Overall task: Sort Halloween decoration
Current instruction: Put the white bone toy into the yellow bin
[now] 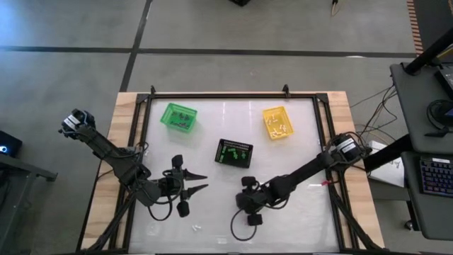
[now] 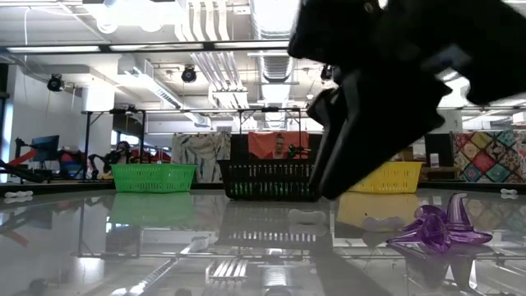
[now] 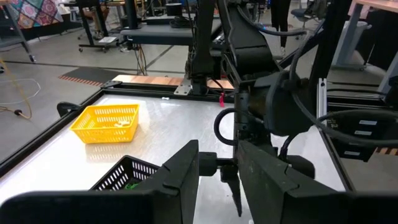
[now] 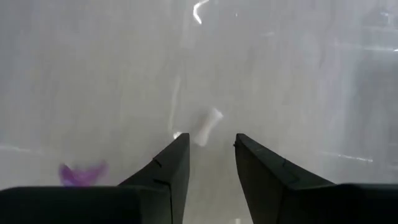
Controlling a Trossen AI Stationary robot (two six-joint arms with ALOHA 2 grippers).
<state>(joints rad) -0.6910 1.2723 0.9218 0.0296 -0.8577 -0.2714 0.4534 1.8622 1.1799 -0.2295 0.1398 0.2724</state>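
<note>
A small white trinket [image 4: 208, 126] of the Halloween decoration lies on the glossy tabletop just beyond the fingertips of my right gripper [image 4: 211, 155]. The gripper is open, slants down at the table and touches nothing. The same white piece shows near the table's near edge [image 1: 197, 228]. A purple trinket [image 4: 84, 173] lies beside it on the table and also appears in the low view [image 2: 440, 230]. My left gripper [image 1: 202, 182] hovers open over the table's left middle, pointing toward the right arm [image 3: 273, 106], with nothing between its fingers.
Three small baskets stand in the far half of the table: a green basket [image 1: 178, 116] at the left, a black basket [image 1: 233, 152] in the middle and a yellow basket [image 1: 277, 122] at the right, each holding small pieces. A black frame [image 1: 226, 95] borders the table.
</note>
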